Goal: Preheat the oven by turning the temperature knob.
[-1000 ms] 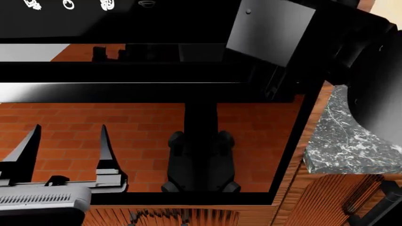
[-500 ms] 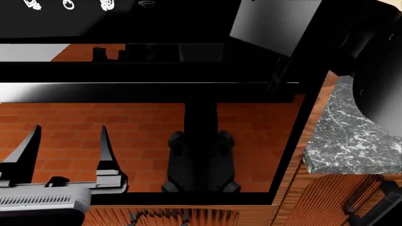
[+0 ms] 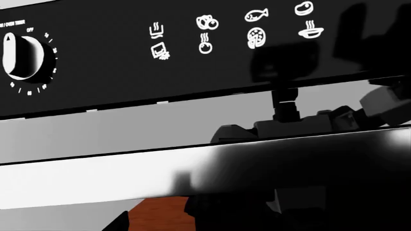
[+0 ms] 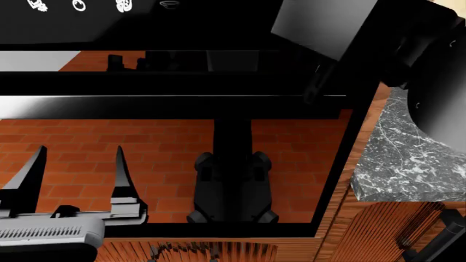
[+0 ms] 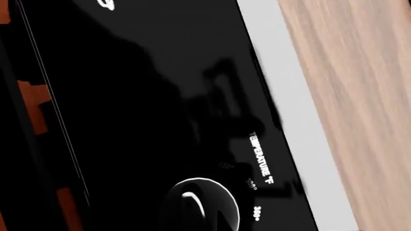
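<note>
The oven's glossy glass door point(image 4: 145, 158) fills the head view and mirrors a brick floor and my own base. Its black control strip point(image 4: 80, 5) with white icons runs along the top, and its silver bar handle point(image 3: 96, 180) shows in the left wrist view. A timer knob point(image 3: 22, 55) sits on the strip. The temperature knob point(image 5: 199, 204), by the label TEMPERATURE °F point(image 5: 262, 159), lies close before the right wrist camera. My left gripper point(image 4: 76, 174) is open and empty in front of the door. My right arm point(image 4: 320, 27) reaches to the strip's right end; its fingers are hidden.
A marble countertop corner point(image 4: 407, 158) juts out at the right of the oven. Ribbed wooden cabinet fronts point(image 4: 364, 234) stand below it. A pale wood panel point(image 5: 359, 96) borders the control strip beyond the temperature knob.
My right arm's grey housing has moved a little up and to the right, toward the control strip. The left gripper has not moved.
</note>
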